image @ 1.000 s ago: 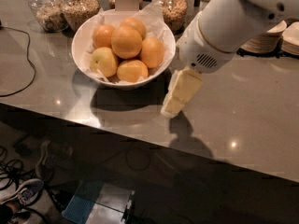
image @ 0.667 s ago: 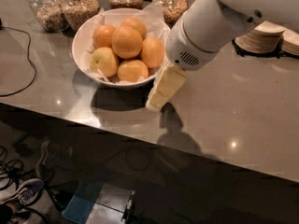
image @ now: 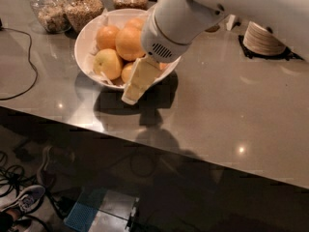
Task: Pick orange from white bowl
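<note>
The white bowl (image: 85,38), wide and lined with crinkled white paper, stands on the grey counter at the upper left. It holds several fruits. The orange (image: 129,42), the largest and deep orange, lies on top in the middle of the pile. A paler yellowish fruit (image: 108,64) lies at the front left and a smaller orange (image: 106,35) behind it. My gripper (image: 131,95), cream-coloured, hangs from the big white arm over the bowl's front right rim, pointing down and left. It covers the fruit on the bowl's right side.
Three glass jars of grains (image: 84,8) stand behind the bowl. A stack of small white dishes (image: 263,37) sits at the back right on a dark mat. A black cable (image: 26,57) runs across the counter's left. The counter's front edge (image: 145,141) runs diagonally below.
The arm and gripper have moved left, from the counter right of the bowl to over its front right rim. The bowl still sits at the same place in the view.
</note>
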Robot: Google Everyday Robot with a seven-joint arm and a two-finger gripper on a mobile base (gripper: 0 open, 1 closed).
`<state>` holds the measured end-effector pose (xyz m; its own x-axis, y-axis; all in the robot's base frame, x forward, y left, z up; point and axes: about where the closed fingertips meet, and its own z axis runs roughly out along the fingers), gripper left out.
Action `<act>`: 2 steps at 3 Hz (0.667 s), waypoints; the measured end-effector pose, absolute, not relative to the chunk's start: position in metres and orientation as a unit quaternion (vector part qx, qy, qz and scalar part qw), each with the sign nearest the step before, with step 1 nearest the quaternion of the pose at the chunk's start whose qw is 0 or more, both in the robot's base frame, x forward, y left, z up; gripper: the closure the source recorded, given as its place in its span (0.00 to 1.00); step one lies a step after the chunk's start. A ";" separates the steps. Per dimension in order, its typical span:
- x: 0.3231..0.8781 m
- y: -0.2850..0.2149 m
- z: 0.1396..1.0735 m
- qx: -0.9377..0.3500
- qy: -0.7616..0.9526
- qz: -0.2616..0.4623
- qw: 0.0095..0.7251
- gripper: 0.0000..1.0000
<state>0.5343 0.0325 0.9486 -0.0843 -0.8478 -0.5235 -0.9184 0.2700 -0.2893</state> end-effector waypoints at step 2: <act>0.565 0.062 0.933 -0.578 0.740 0.105 0.327 0.00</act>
